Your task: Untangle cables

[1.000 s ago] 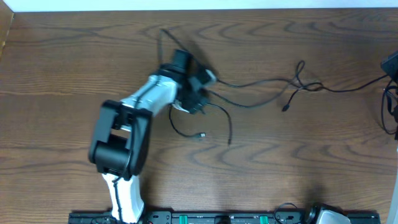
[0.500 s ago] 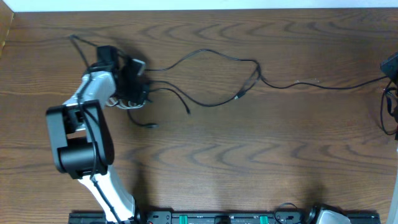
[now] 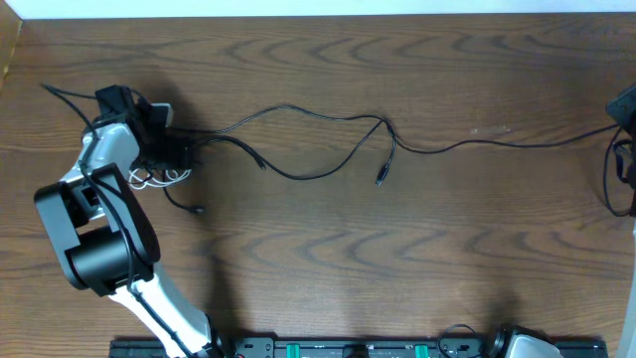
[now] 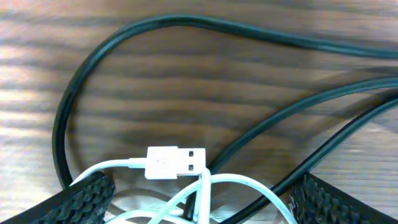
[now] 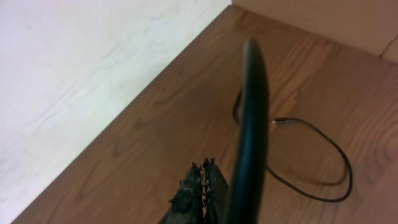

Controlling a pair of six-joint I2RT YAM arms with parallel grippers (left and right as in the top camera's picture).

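Table [image 3: 427,268]: brown wood. The far edge meets a white wall [image 3: 318,8], and the left edge shows at the far corner. Bare wood covers the near half right of the left arm and the right centre, so there is ample room there. The far left is tight: the left arm [image 3: 99,249] reaches up that side and its left gripper [image 3: 164,149] sits near the left edge and far corner.

Black cords [image 3: 328,114]: bunched at the left gripper and fanning right across the far half. One long strand runs on to the right edge. Others end loose mid-table, one plug [image 3: 380,181] well apart from any edge.

White cord [image 3: 159,177]: a small coil touching the black bunch, just beside the gripper.

Left wrist view only: the pads [image 4: 87,196] stand wide apart with nothing pinched. The white USB plug [image 4: 176,162] lies flat between them, over a black strand. The overhead view does not resolve this.

Right wrist view only: the right gripper [image 5: 200,186] has its fingertips closed together. A blurred dark strand [image 5: 252,124] rises beside them; cannot tell whether it is gripped. A thin black loop [image 5: 336,180] lies on the wood beyond. The overhead view gives only dark shapes at the right border.
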